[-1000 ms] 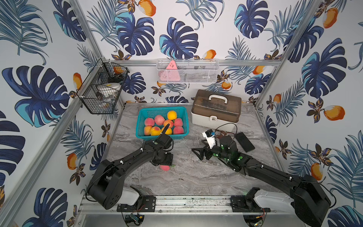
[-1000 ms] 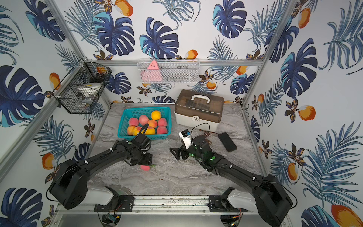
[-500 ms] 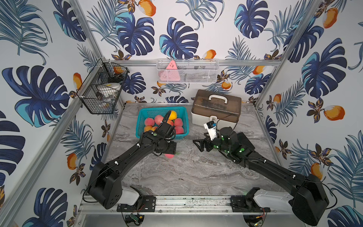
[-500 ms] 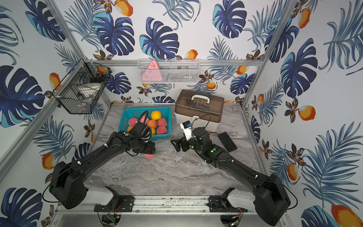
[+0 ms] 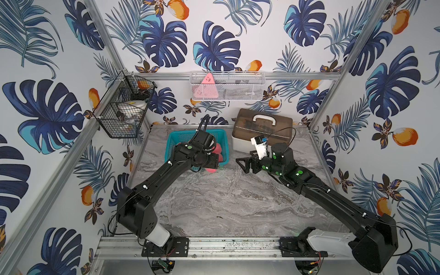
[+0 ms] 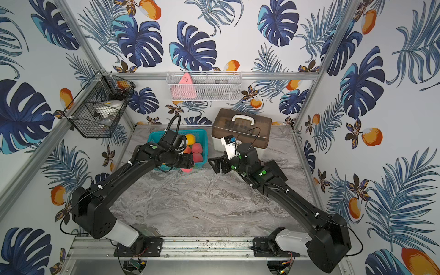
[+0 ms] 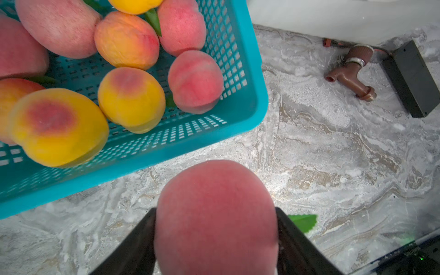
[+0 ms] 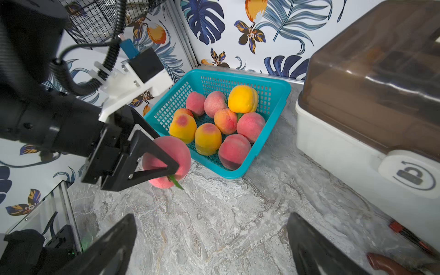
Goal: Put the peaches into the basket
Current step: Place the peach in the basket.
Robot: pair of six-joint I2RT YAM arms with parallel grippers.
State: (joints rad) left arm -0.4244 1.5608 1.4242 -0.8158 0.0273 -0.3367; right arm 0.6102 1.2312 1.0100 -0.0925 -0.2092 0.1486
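My left gripper [image 7: 215, 212] is shut on a pink-red peach [image 7: 214, 190], one finger on each side. In both top views the held peach [image 5: 212, 170] [image 6: 187, 170] hangs just in front of the front rim of the teal basket [image 5: 171, 142] [image 6: 152, 138]. A green leaf shows under the peach [image 8: 176, 147] in the right wrist view. Several peaches [image 8: 214, 123] [image 7: 131, 95], pink-red and yellow-orange, lie inside the basket [image 8: 273, 114]. My right gripper [image 8: 212, 217] [image 5: 242, 164] stands open over bare table, right of the basket, holding nothing.
A white box with a brown lid [image 5: 262, 128] stands right of the basket at the back. A brown tap [image 7: 352, 71] and a black flat device [image 7: 412, 78] lie near it. A black wire basket [image 5: 123, 112] and a white mesh basket [image 5: 226, 85] hang on the walls.
The left gripper has lifted the peach off the table and carried it back toward the basket's front rim. The right arm has moved toward the back, its gripper still open.
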